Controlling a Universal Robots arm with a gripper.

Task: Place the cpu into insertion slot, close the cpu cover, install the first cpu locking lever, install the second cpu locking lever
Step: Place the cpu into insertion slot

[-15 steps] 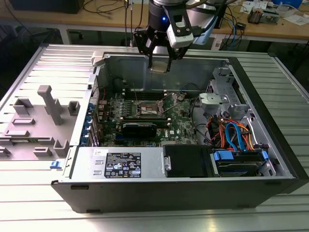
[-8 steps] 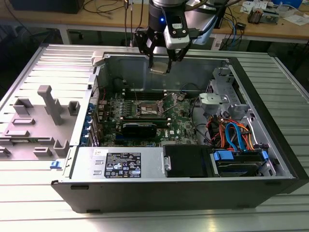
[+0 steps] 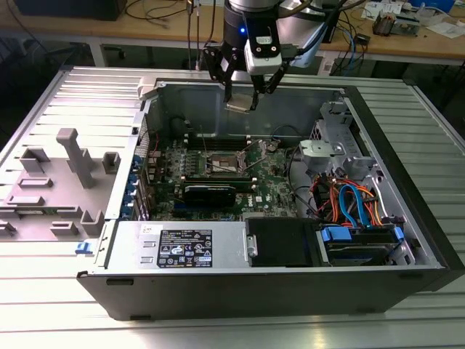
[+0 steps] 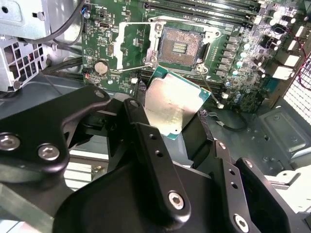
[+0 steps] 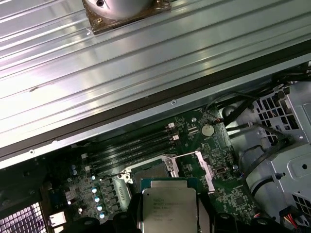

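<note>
cpu, a flat square chip with a dull silver face and green rim, is clamped between the black gripper fingers, held in the air over the open computer case, toward its far wall. second wrist view: insertion slot bare, tan contact field, thin silver cpu cover standing open beside it. first wrist view: print on the chip, long black memory slots beside the socket.
</note>
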